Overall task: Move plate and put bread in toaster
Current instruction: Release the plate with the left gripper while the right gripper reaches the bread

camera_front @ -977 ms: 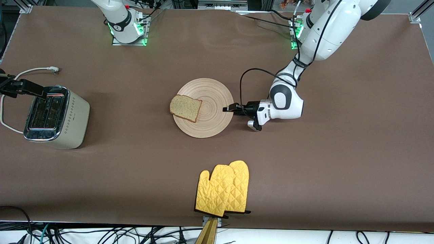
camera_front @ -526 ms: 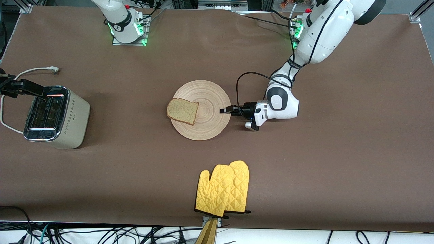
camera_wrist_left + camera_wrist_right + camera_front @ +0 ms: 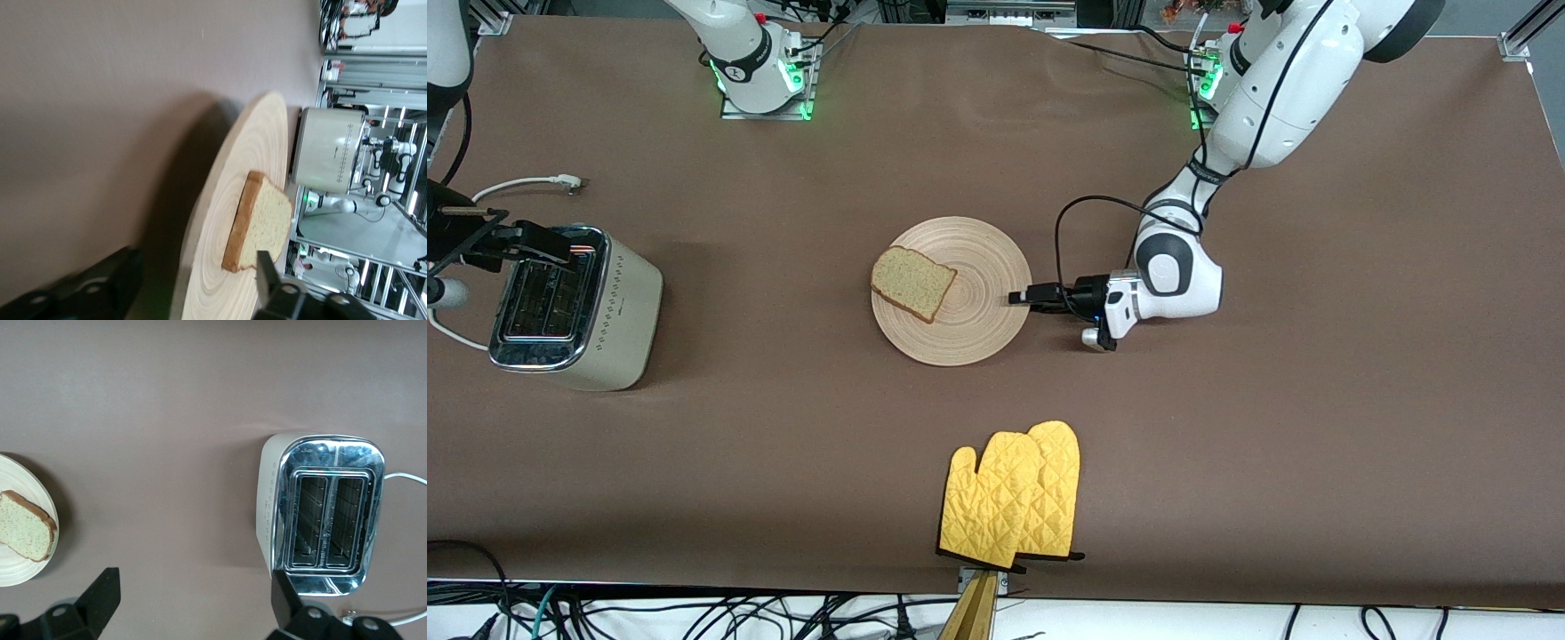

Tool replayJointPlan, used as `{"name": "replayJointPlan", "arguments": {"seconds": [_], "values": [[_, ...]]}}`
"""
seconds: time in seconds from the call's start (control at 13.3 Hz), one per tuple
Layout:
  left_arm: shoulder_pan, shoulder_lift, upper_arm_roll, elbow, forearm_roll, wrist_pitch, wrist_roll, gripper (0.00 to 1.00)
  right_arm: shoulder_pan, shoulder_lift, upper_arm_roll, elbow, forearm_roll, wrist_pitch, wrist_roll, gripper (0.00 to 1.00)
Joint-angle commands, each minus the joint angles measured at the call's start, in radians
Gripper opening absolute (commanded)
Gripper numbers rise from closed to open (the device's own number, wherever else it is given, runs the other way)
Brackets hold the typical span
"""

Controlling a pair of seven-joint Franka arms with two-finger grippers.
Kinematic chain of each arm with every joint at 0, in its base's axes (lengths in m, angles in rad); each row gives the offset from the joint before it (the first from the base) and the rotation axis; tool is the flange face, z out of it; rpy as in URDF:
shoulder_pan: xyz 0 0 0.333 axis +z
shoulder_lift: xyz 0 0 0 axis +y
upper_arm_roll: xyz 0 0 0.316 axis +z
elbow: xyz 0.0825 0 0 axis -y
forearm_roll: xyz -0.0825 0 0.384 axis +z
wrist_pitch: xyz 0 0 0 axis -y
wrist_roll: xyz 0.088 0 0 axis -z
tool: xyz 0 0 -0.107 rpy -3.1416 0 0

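Observation:
The wooden plate (image 3: pixel 969 333) lies mid-table with the bread (image 3: pixel 913 284) on its edge toward the right arm's end. My left gripper (image 3: pixel 1021 296) is low at the plate's rim on the left arm's side, open, one finger over the rim and one under it. The left wrist view shows the plate (image 3: pixel 227 193), the bread (image 3: pixel 267 223), the toaster (image 3: pixel 330 153) and the gripper (image 3: pixel 197 267). The toaster (image 3: pixel 578 307) stands at the right arm's end. My right gripper (image 3: pixel 525 242) hovers open over it. The right wrist view shows the toaster (image 3: pixel 327 513), the bread (image 3: pixel 27 535) and the gripper (image 3: pixel 193 600).
A yellow oven mitt (image 3: pixel 1014 498) lies near the table's front edge, nearer to the camera than the plate. The toaster's white cord (image 3: pixel 516 187) trails on the table beside it, farther from the camera.
The plate with the bread has slid a little toward the right arm's end and nearer the camera, the left gripper at its rim. The right gripper shifted slightly over the toaster.

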Motion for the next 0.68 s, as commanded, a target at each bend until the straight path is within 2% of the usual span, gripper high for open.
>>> {"name": "replayJointPlan", "arguments": {"seconds": [0.0,0.15,0.38,0.53,0.6], "values": [[0.136,-0.126,-0.002,-0.143,0.009,-0.016,0.069,1.0,0.02,-0.015,0.004,-0.016,0.002,0.014,-0.013,1.0],[0.245,-0.24,-0.014,-0.212,0.147,-0.02,0.011,1.0,0.032,-0.01,0.008,-0.019,0.019,0.014,-0.01,1.0],[0.426,-0.427,-0.089,-0.313,0.322,-0.02,-0.078,1.0,0.06,0.026,0.03,-0.027,0.157,0.02,0.04,1.0],[0.51,-0.539,-0.121,-0.335,0.526,-0.03,-0.235,1.0,0.101,0.062,0.03,-0.041,0.197,0.055,0.193,1.0],[0.529,-0.58,-0.123,-0.33,0.63,-0.079,-0.308,1.0,0.138,0.068,0.03,-0.058,0.197,0.085,0.25,1.0]]}}
